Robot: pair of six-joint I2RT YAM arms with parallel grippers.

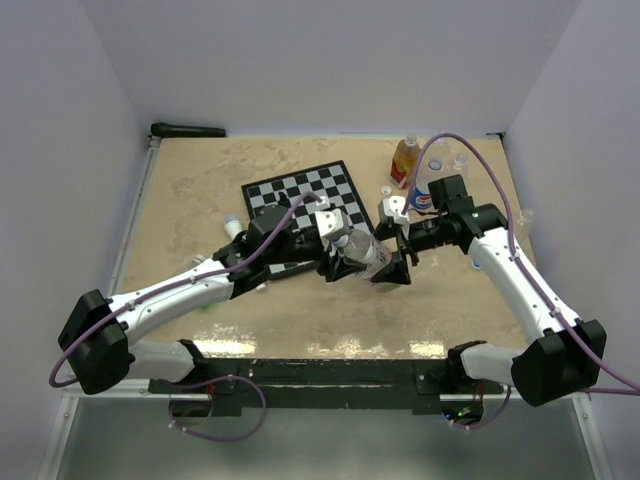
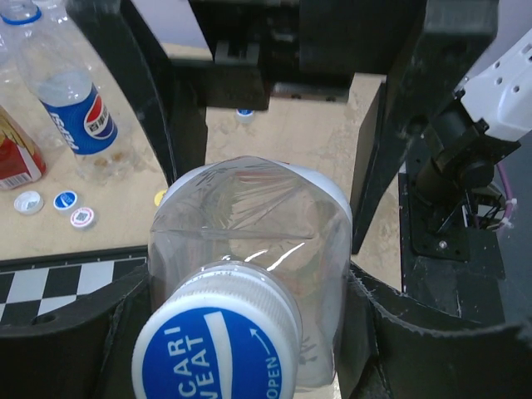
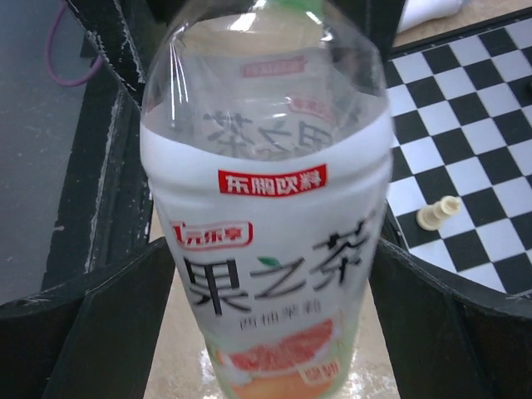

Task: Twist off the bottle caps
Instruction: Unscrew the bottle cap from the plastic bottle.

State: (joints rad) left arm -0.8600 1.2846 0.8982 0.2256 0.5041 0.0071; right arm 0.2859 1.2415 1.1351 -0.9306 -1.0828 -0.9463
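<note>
My left gripper (image 1: 340,250) is clamped partway closed on the clear bottle (image 2: 249,224), just behind its blue-and-white cap (image 2: 214,349), which is still on. My right fingers (image 3: 100,332) are spread wide, flanking the labelled body. The bottle hangs over the chessboard (image 1: 300,195) edge. Spare bottles (image 1: 405,160) and loose caps (image 2: 65,200) sit beyond.

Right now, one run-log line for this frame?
left fingers: shut on clear white-labelled plastic bottle | blue-and-white round plastic screw cap: on | right fingers: open, straddling bottle body
</note>
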